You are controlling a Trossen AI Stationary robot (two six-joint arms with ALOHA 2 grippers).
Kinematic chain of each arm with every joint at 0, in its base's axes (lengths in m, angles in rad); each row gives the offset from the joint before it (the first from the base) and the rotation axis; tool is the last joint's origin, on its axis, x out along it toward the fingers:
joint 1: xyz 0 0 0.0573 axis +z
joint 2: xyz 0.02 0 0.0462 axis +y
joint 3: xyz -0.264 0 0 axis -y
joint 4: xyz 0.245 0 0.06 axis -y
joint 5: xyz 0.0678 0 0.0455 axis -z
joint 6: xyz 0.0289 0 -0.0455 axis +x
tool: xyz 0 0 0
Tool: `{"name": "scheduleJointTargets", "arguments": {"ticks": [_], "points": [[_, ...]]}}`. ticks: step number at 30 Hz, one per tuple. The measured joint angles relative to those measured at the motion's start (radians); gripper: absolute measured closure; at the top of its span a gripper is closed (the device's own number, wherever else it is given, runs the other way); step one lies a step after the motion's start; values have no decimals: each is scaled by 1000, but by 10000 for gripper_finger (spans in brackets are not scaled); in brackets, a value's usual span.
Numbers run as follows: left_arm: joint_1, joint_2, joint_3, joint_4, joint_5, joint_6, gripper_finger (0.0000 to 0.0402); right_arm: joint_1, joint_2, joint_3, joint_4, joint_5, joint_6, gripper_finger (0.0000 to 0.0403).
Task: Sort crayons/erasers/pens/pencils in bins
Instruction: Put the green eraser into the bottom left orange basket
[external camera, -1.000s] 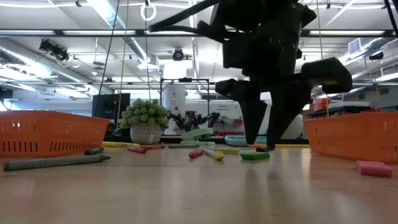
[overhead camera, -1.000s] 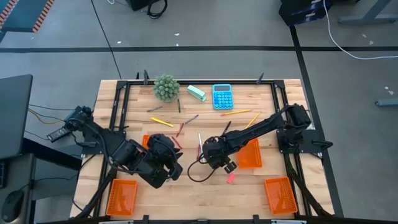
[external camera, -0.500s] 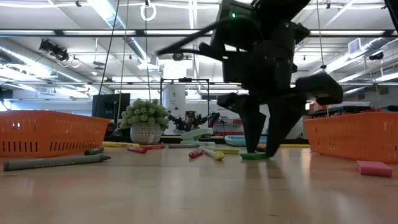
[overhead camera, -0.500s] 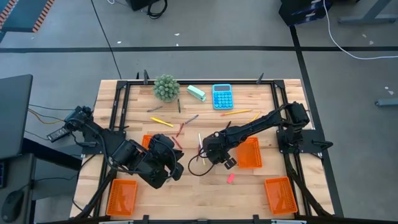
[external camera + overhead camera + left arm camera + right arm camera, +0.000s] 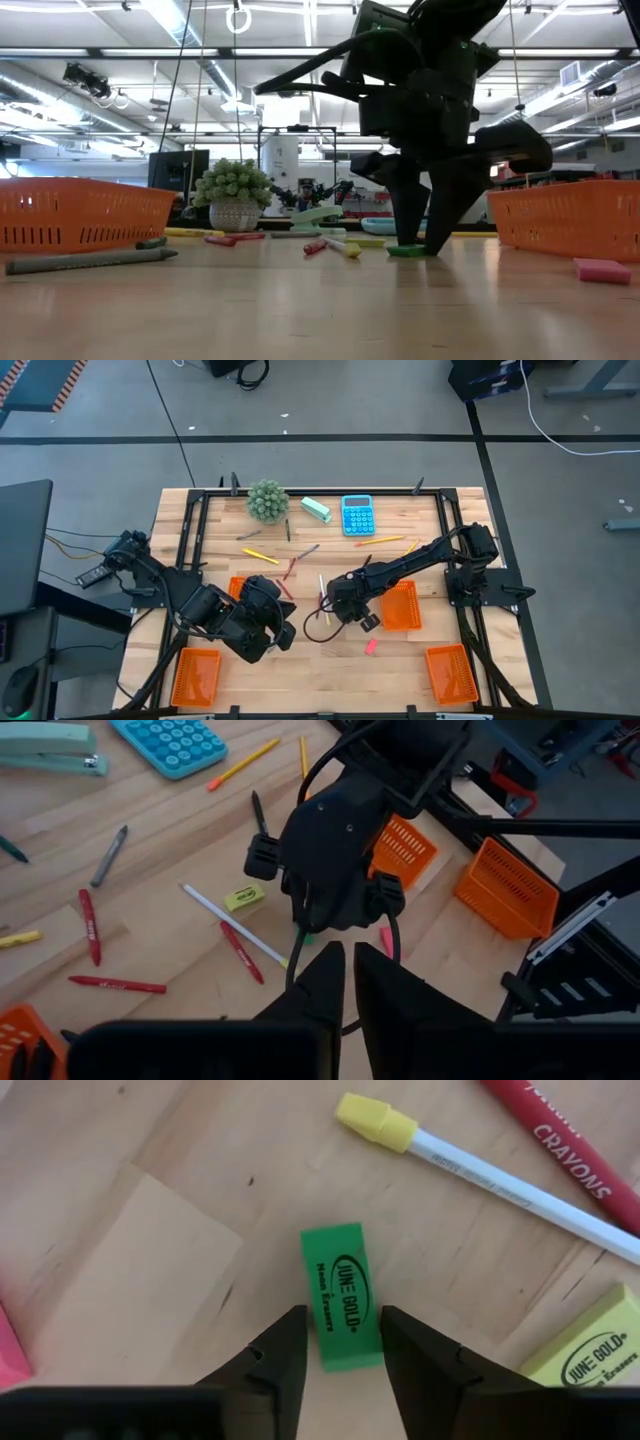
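Note:
A green eraser lies flat on the table between the fingers of my right gripper. The jaws are open and straddle its long sides with slim gaps. In the low view the tips of that gripper reach down to the eraser. A yellow-green eraser, a white pencil and a red crayon lie close by. A pink eraser lies nearer the front. My left gripper hovers left of centre, shut and holding nothing. Orange bins stand around.
A potted plant, a mint stapler and a blue calculator stand at the back. Yellow and orange pencils, crayons and pens lie scattered mid-table. A fourth bin is partly under the left arm.
My right gripper has come down over the green eraser, its jaws narrowing. The left gripper's fingers have closed together.

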Motion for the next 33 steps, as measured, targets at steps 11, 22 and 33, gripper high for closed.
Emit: {"name": "scheduleJointTargets", "arguments": {"ticks": [11, 22, 33], "points": [[0, 0, 0, 24, 0, 15, 374, 0, -3, 0, 6, -3, 51, 323], [0, 0, 0, 41, 0, 33, 383, 0, -92, 8, -40, -14, 102, 313], [-7, 0, 0, 187, -1, 380, 389, -22, -345, 9, -53, -34, 308, 313]]}}
